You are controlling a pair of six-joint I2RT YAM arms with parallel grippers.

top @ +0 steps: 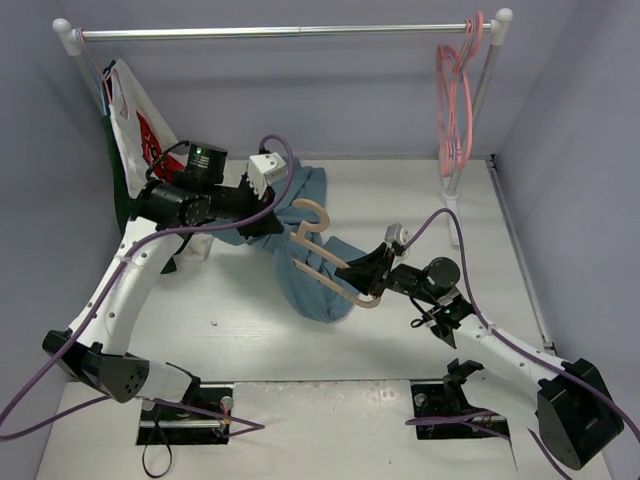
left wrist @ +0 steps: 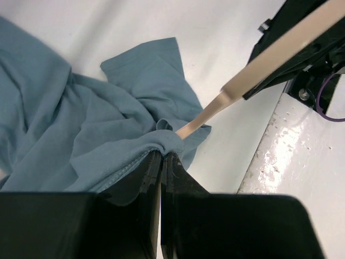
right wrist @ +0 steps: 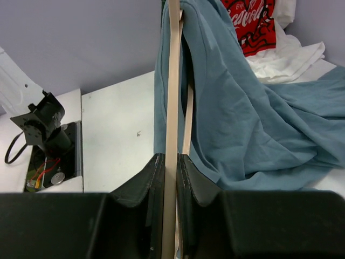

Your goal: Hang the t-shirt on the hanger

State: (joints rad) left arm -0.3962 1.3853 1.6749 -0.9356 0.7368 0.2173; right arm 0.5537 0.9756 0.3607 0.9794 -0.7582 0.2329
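T-shirt (top: 318, 300) is lying bunched on the table (top: 240, 330), partly draping over the hanger (top: 302, 236). Left gripper (left wrist: 161, 156) is pinching a fold of cloth, jaws nearly closed. Right gripper (right wrist: 171, 161) is clamping one hanger arm, jaws narrowed onto it. The hanger's far end is entering the cloth.

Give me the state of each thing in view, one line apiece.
t-shirt, bunched and wrinkled, draped against the hanger.
hanger, held up, one end tucked into the t-shirt.
left gripper, shut on the t-shirt's edge.
right gripper, shut on the hanger.
pink hangers, hooked on the rail.
white garment, hanging at the rail's left end.
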